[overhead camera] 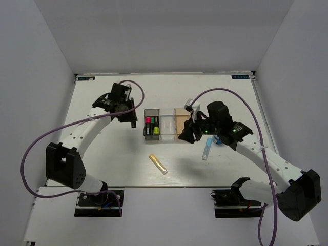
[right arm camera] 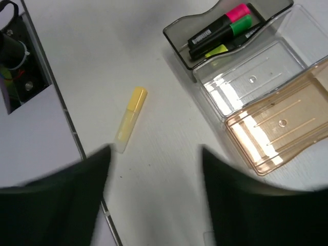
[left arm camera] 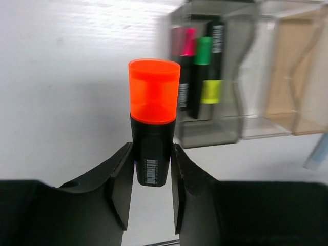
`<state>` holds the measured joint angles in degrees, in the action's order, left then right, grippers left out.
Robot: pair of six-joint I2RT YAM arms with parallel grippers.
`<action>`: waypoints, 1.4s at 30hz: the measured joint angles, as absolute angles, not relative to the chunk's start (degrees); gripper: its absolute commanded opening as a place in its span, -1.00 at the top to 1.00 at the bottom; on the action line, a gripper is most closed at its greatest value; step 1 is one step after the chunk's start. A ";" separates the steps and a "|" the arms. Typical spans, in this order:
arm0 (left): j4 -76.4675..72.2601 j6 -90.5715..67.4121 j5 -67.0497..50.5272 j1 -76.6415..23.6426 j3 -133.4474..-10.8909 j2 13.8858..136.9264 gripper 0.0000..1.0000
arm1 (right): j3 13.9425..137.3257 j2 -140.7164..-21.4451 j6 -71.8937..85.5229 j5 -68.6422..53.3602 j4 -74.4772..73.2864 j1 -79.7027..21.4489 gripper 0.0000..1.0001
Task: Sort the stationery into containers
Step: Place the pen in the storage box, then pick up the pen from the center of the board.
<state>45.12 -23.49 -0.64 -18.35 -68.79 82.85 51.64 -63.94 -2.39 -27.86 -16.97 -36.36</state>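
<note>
Left wrist view alone shows left gripper [left arm camera: 152, 154] clamping black highlighter [left arm camera: 152, 148] with glossy translucent orange cap. Right gripper [right arm camera: 156, 154] fingers spread, empty; clear bin [right arm camera: 256, 82] glossy, ridged floor.

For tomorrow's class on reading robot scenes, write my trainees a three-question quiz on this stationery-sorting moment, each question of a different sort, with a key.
1. True or false: the left gripper is shut on an orange-capped highlighter.
2. Which container holds highlighters? A) the smoky grey bin; B) the clear bin; C) the orange bin.
3. Short answer: what colour is the loose highlighter lying on the table in front of the bins?

Key: 1 true; 2 A; 3 yellow.
</note>
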 measured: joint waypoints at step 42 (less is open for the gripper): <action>50.11 -45.58 16.01 -53.43 -62.17 72.40 -0.46 | 53.56 -76.05 -2.09 -3.68 -27.64 -25.89 -0.16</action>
<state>50.11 -45.58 16.01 -53.43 -62.17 72.40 53.56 -76.05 -2.09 -3.68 -27.64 -25.89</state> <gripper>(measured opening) 0.729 0.565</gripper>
